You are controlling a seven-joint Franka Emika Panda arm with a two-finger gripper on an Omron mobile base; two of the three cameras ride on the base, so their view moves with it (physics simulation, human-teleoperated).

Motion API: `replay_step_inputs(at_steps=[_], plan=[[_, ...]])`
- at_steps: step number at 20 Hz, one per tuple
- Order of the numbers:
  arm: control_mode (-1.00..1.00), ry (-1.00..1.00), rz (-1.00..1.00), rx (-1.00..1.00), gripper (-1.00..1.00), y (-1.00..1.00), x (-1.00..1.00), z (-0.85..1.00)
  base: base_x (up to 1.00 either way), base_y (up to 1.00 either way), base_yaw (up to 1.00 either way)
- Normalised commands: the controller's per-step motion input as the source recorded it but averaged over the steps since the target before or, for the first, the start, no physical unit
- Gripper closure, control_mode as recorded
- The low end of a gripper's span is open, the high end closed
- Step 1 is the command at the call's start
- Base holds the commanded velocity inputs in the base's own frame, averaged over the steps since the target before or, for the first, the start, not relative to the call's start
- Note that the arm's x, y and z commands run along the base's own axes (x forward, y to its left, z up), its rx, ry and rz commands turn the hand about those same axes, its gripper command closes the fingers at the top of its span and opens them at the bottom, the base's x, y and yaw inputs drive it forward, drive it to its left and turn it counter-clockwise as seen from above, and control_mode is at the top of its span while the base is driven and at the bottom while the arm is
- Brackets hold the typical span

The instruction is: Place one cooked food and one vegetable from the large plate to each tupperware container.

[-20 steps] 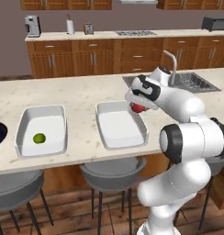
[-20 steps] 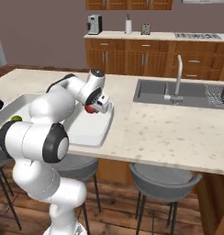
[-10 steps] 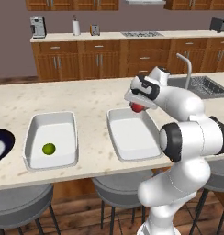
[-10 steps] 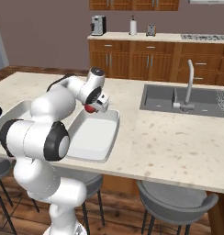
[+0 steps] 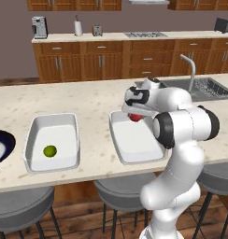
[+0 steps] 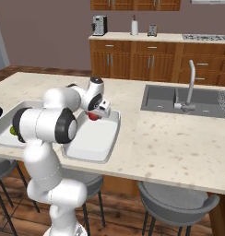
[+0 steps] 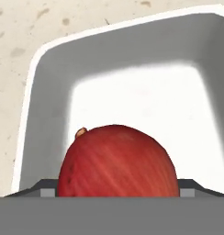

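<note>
My gripper [image 5: 136,115] hangs over the far end of the right tupperware container [image 5: 134,145], shut on a round red onion [image 5: 136,117]. From the other side, the onion [image 6: 93,116] shows under the hand above that white container [image 6: 93,142]. In the hand view the onion [image 7: 116,160] sits between my fingertips, with the container's white floor [image 7: 141,92] below it. The left tupperware container [image 5: 50,128] holds a small green round vegetable [image 5: 50,151]. The large plate [image 5: 1,148], with its dark rim, is cut off at the counter's left edge.
A grey sink basin [image 6: 179,99] with a tall faucet [image 6: 191,85] is set into the counter to the right of the containers. Grey stools [image 5: 120,189] stand under the counter's front edge. Wooden cabinets [image 5: 111,60] line the back wall.
The whole picture has shifted, so the base has driven sideways. My gripper stays shut on the red onion above the right container. The plate's edge shows more at the left.
</note>
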Motion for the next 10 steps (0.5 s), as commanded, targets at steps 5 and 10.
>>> replay_step_inputs(at_steps=[5,10], plan=[[-1.0,0.0,0.07,-0.12,1.0,0.0,0.27,-0.54,0.0,0.0,0.0],[-1.0,0.0,0.05,-0.08,1.0,0.0,0.16,-0.57,0.0,0.0,0.0]])
